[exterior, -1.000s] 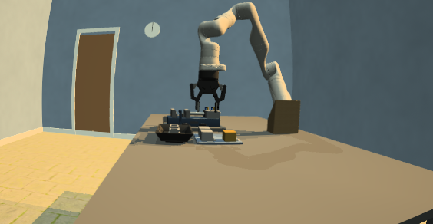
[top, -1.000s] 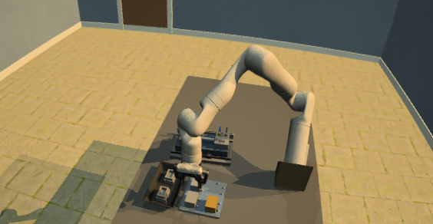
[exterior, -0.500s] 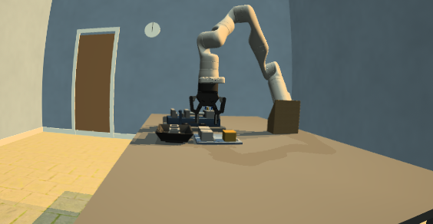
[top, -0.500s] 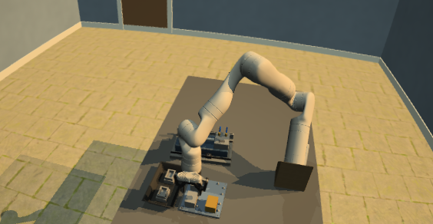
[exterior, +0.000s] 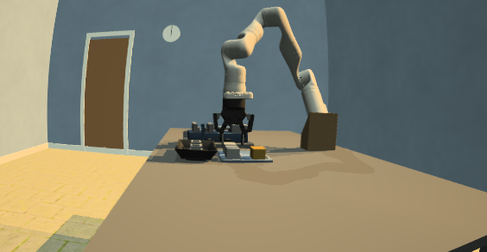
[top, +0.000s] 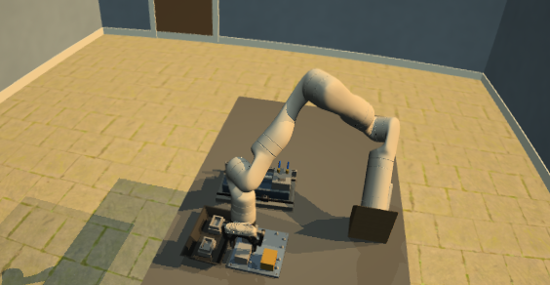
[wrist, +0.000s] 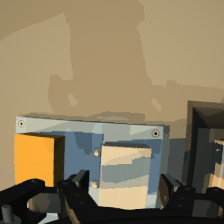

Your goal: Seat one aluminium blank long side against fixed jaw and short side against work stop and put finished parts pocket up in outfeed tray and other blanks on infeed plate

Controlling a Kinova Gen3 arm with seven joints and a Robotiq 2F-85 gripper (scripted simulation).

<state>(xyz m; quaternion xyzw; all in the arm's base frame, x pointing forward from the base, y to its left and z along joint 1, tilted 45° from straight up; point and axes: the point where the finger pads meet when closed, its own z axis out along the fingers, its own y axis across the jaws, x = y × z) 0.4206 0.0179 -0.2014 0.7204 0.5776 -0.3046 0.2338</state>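
Three blocks on infeed plate [top: 280, 246]: one aluminium blank [top: 242, 255], one brass blank [top: 268, 259], one other grey block.
Gripper [exterior: 233, 140]: released, fingers spread partway, nothing between them; pointing straight down, low over the plate.
Aluminium blank: directly under the gripper; in the wrist view it lies between the two fingertips, not touched as far as I can see. A second grey block just behind it in the exterior view; cannot tell what it is.
Brass blank [wrist: 34, 159]: flat on the plate, beside the gripper on the side away from the tray, apart from the fingers.
Outfeed tray [top: 194, 244]: beside the gripper on the other side, close to the plate's edge; two finished parts [top: 215, 223] inside.
Vise [top: 284, 188]: behind the gripper, near; opening hidden by the forearm.
Arm base [top: 373, 223]: well apart, on a dark pedestal.
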